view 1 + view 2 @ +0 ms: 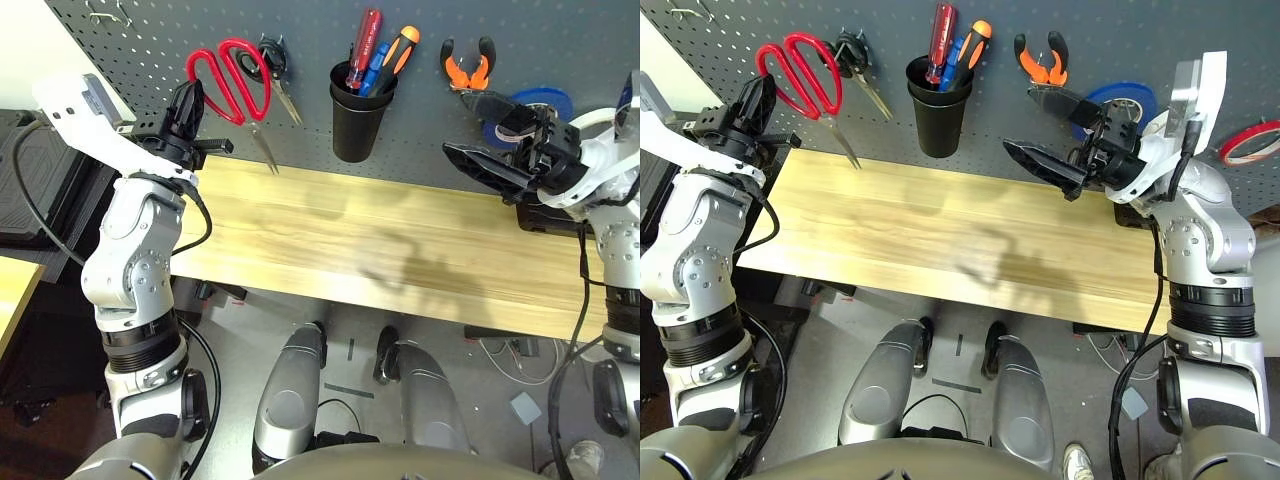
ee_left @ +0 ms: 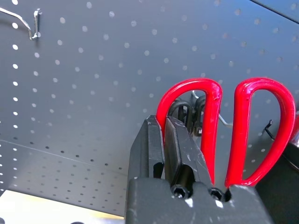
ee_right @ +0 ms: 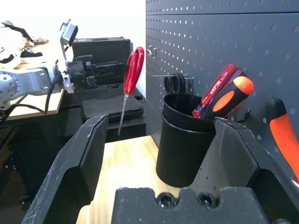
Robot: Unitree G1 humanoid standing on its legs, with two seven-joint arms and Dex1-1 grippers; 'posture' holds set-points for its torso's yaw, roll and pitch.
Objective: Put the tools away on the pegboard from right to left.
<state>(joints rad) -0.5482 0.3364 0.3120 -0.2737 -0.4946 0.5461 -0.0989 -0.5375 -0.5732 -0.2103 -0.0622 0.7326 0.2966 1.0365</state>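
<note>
Red scissors [image 2: 246, 135], clamped by one handle loop in the left gripper [image 2: 164, 140] at eleven o'clock, should meet the hook squarely, the right gripper's [image 3: 161, 158] fingers standing apart.

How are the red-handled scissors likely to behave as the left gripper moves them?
The red-handled scissors look stiff in their blades, so they should move as one piece. Held by one handle loop in the left gripper, they may pivot or swing, since the blades hang free below. The smooth, glossy handles might also slip a little.
</note>
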